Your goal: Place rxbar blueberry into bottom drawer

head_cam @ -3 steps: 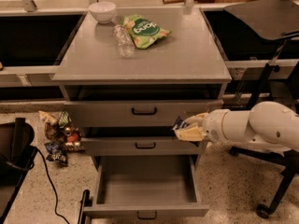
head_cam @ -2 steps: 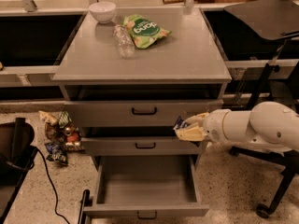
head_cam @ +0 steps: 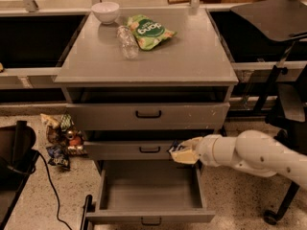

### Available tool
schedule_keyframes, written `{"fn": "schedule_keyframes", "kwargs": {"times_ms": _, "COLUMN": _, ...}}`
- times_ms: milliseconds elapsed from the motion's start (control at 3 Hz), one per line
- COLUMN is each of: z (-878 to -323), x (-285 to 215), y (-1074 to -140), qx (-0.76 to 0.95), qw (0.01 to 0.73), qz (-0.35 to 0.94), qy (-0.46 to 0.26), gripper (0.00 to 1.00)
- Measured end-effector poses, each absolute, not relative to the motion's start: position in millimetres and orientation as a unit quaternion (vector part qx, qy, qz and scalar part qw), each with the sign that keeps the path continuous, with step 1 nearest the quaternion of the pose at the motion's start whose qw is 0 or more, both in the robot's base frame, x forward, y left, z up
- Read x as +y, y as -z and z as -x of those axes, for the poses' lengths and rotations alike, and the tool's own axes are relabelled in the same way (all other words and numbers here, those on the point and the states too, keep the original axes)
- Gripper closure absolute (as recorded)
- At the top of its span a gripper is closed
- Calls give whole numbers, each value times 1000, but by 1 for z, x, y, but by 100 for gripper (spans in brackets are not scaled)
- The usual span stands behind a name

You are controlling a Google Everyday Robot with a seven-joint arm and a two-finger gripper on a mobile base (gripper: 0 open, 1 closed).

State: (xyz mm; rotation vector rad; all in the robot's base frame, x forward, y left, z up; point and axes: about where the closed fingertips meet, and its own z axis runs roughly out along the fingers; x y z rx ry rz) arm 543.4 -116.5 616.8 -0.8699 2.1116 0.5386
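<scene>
The bottom drawer (head_cam: 192,217) of the grey cabinet is pulled out and its inside is bare. My gripper (head_cam: 181,152) comes in from the right on a white arm, at the height of the middle drawer's front, just above the open drawer's right rear part. Its pale fingers are closed on a small dark flat piece, the rxbar blueberry (head_cam: 174,145), of which only one end shows at the tips.
On the cabinet top (head_cam: 192,56) lie a white bowl (head_cam: 105,11), a clear plastic bottle (head_cam: 127,41) and a green snack bag (head_cam: 148,31). Snack packets (head_cam: 60,143) lie on the floor at the left beside a black bin (head_cam: 14,157). A black chair (head_cam: 283,104) stands at the right.
My gripper has come down and slightly left with the bar, from beside the gap above the middle drawer to the middle drawer's front. The drawers have not moved.
</scene>
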Motion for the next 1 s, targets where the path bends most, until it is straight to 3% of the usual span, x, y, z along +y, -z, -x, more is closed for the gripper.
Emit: {"fn": "schedule_keyframes", "kwargs": {"times_ms": 1000, "z": -540, "x": -83, "y": -451, "qx": 846, "qw": 406, "qz": 245, "qy": -244, "gripper": 100}}
